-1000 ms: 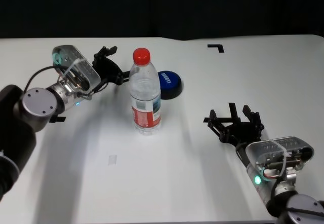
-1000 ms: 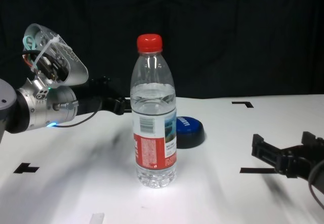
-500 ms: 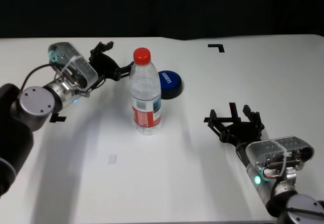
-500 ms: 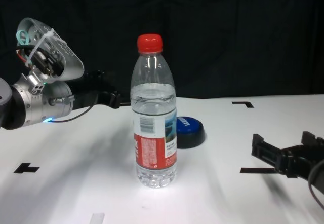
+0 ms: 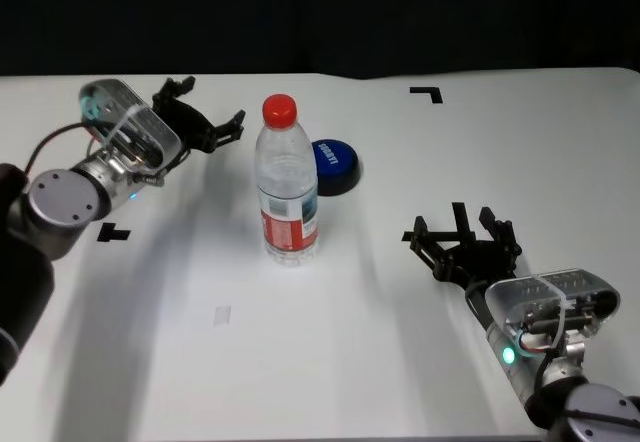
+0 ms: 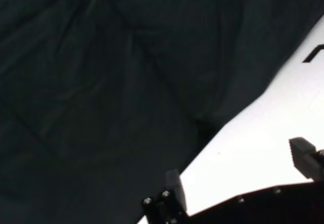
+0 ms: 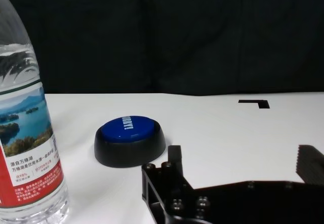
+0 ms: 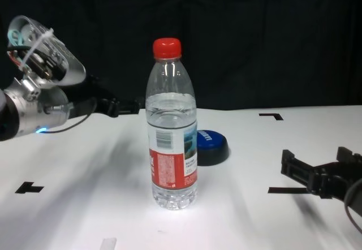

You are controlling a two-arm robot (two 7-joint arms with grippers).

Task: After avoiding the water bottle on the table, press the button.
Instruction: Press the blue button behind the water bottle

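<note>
Button already pressed; my left arm swung wide of the bottle.

My left gripper [image 5: 200, 122] hung above the table [image 5: 330, 362] at about ten o'clock from the water bottle [image 5: 287, 187], fingers spread wide and holding nothing. Compared with a second before, it had drawn back, up and away from the bottle's shoulder, toward the far left edge. The bottle stood upright and undisturbed at the centre. The button [image 5: 335, 165] sat just beyond it at about one o'clock, no longer touched, so I judged the press done and the arm on its way back. My right gripper [image 5: 462, 237] stayed parked at four o'clock, fingers open and empty.
</note>
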